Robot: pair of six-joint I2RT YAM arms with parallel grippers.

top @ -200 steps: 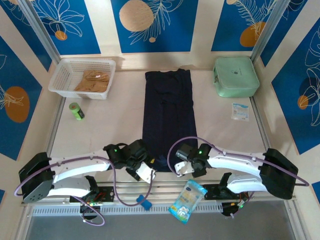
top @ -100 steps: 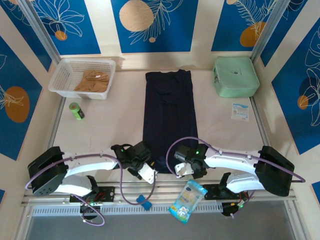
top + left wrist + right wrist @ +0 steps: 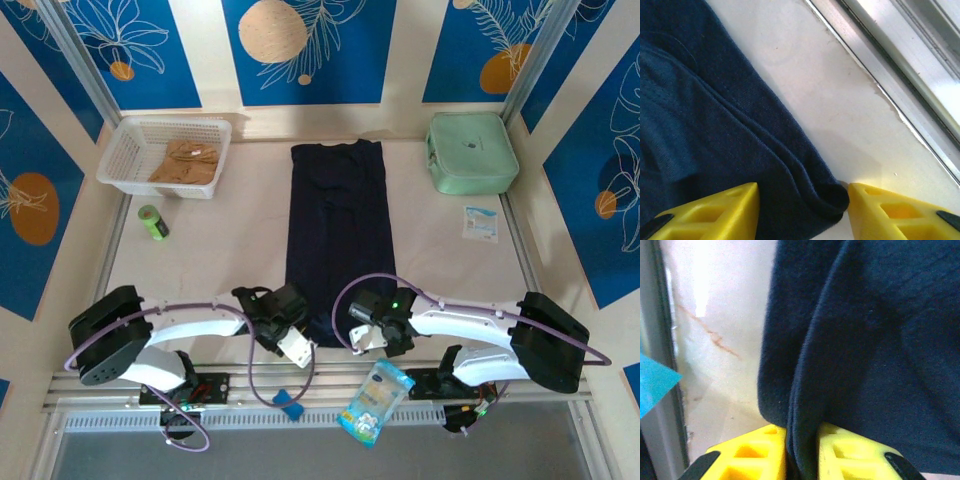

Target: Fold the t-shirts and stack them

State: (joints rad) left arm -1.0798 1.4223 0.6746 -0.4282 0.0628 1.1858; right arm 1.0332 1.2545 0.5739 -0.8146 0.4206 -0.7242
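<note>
**Navy shirt, a long strip on the cream table, blue flowered walls around.**
We see the left gripper wide about its near corner — the right gripper pinching a fold.

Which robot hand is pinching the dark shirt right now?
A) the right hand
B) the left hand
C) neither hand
A: the right hand is shut on a fold of the dark navy t-shirt, while the left hand stands open around the shirt's corner.
</note>
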